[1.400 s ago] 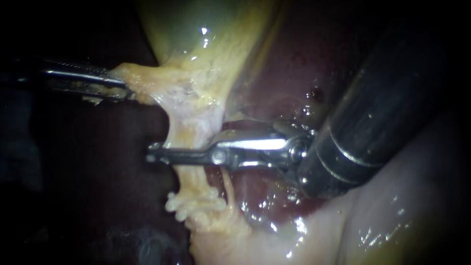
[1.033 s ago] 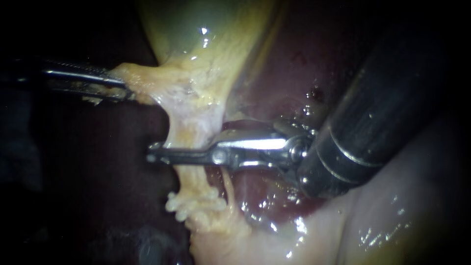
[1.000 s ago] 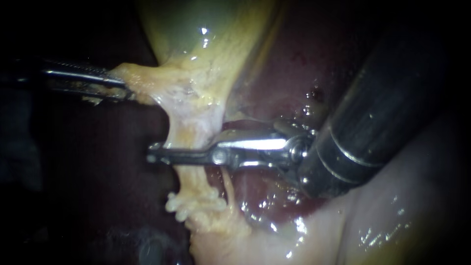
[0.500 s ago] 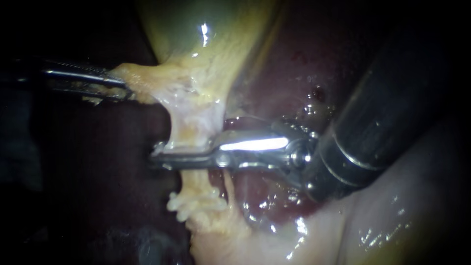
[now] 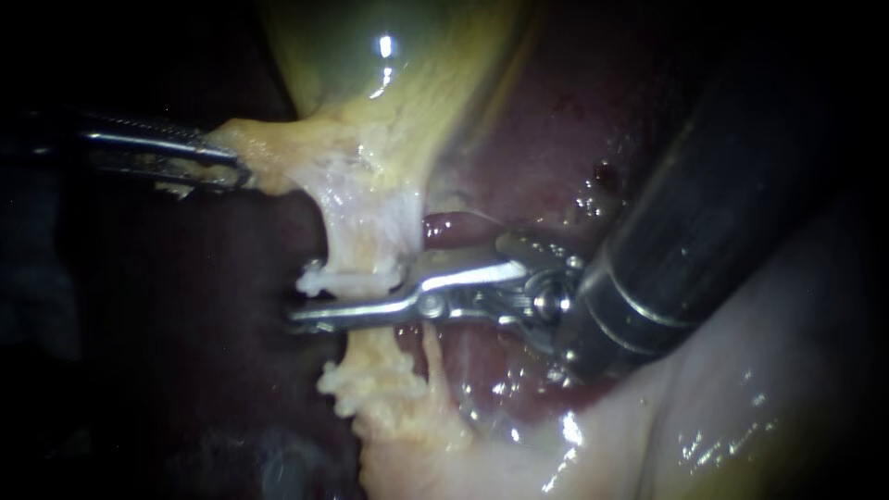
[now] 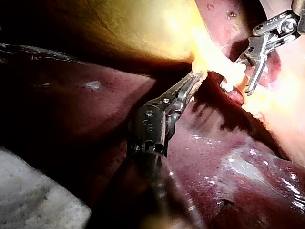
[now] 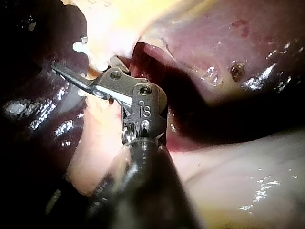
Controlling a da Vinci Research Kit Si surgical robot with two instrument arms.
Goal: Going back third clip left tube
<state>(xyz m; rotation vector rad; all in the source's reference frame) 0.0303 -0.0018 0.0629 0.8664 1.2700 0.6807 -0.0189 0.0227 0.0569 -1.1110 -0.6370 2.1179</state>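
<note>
The yellow-green gallbladder (image 5: 370, 74) narrows into a pale band of tissue (image 5: 366, 231) that runs down over the dark red liver (image 5: 519, 139). My left instrument (image 5: 236, 171) comes in from the left, its jaws shut on the yellow tissue at the gallbladder's neck (image 6: 195, 78). My right instrument (image 5: 310, 301) reaches across the band from the right. Its jaws stand open in a V with the band between them (image 6: 244, 76). One jaw lies in front of the band, the other behind it (image 7: 83, 67). A small whitish piece (image 5: 315, 276) shows at the band's left edge above the front jaw.
A thin strand (image 5: 431, 347) runs down just right of the band. Wet pale tissue (image 5: 704, 417) fills the lower right under the thick dark shaft (image 5: 704, 213). Whitish clips closed across the band sit below the jaws.
My right instrument's jaws lay together across the band and now stand parted. The front jaw's tip has dropped slightly, and a whitish clip closed across the band now shows above it. The left instrument has held still.
</note>
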